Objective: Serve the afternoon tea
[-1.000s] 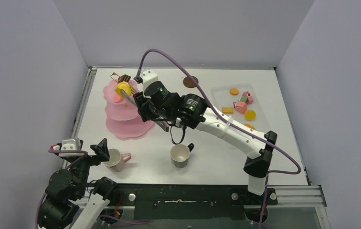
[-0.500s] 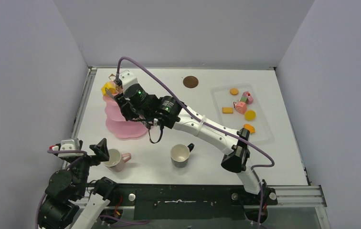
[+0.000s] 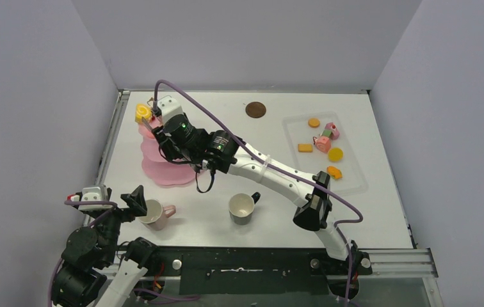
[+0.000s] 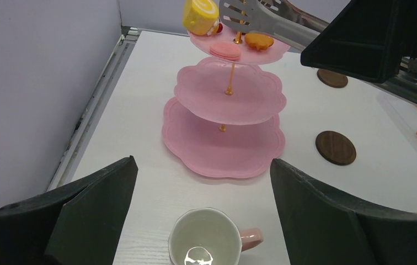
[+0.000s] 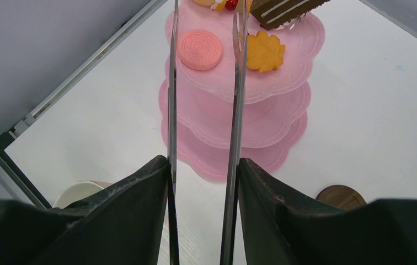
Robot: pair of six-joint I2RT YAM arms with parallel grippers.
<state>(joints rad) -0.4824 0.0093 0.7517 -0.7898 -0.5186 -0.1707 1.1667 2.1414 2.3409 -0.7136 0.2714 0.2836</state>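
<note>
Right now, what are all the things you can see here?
stand: one, pink, back left
roll: one, yellow, at the tongs' tips
cookie: one, pink, top tier
flower biscuit: one, orange, top tier
cake slice: one, brown, top tier
treats: several, mixed, in tray
tray: one, clear, right side
pink mug: one, near left
black mug: one, near middle
coasters: two, brown, right of stand
tongs: one, silver, over the stand
left gripper: one, black, open, by pink mug
right gripper: one, black, shut on tongs

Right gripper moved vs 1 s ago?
Yes. The right gripper, shut on the tongs, shifted left in the top view, from the pink stand's right side to over its tiers.
</note>
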